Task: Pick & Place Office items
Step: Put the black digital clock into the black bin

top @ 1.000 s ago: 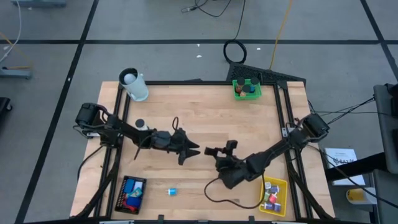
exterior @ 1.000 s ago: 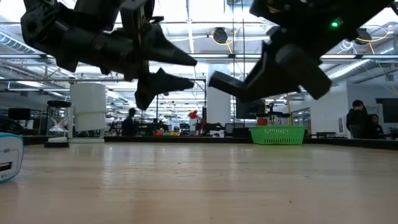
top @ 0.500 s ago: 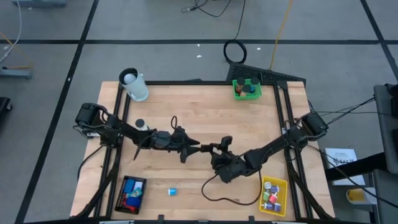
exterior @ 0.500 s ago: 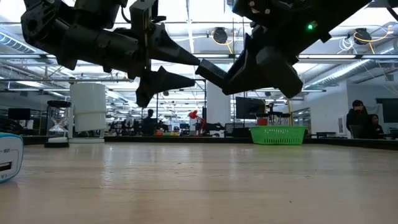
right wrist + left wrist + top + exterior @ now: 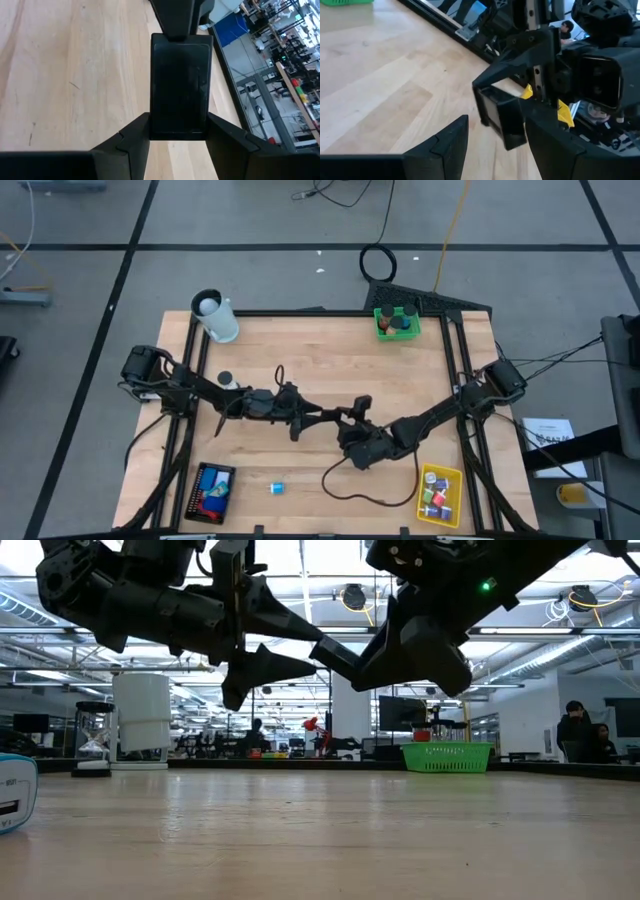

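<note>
Right hand now nearer left hand, holding black block.

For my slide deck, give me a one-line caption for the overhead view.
Left gripper and right gripper meet tip to tip above mid-table, passing a flat black block.

Right end effector grips black rectangular block w/ wood table beneath.
</note>
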You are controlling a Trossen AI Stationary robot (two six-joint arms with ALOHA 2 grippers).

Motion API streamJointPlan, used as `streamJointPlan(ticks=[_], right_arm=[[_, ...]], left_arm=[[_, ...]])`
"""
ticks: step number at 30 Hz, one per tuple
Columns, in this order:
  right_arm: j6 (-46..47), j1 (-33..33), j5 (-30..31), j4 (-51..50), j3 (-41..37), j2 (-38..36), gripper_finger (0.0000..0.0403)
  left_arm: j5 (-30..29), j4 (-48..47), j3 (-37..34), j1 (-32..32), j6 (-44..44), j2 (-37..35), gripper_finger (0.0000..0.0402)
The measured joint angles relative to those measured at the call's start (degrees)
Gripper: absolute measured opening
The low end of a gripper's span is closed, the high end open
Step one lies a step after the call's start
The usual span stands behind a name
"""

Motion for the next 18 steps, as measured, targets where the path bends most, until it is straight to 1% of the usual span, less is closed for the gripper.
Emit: streamJointPlan(ticks=[5,9,12,18], right_arm=[[-3.01,-1.17,-2.7,4.65,0.0,0.0,0.0164],[-6.4,-1.5,-2.73,7.79,0.0,0.0,0.0164],[-6.58,-1.57,-2.7,7.82,0.0,0.0,0.0164],[-6.95,-1.55,-3.28,7.97,0.0,0.0,0.0165]], left_arm=[[0.14,0.34,0.0,-0.04,0.11,0.0,0.0205],[0.14,0.24,0.0,-0.07,0.24,0.0,0.0198],[-0.23,0.2,0.0,-0.07,0.98,0.0,0.0175],[-0.31,0.02,0.0,-0.11,2.57,0.0,0.0101]])
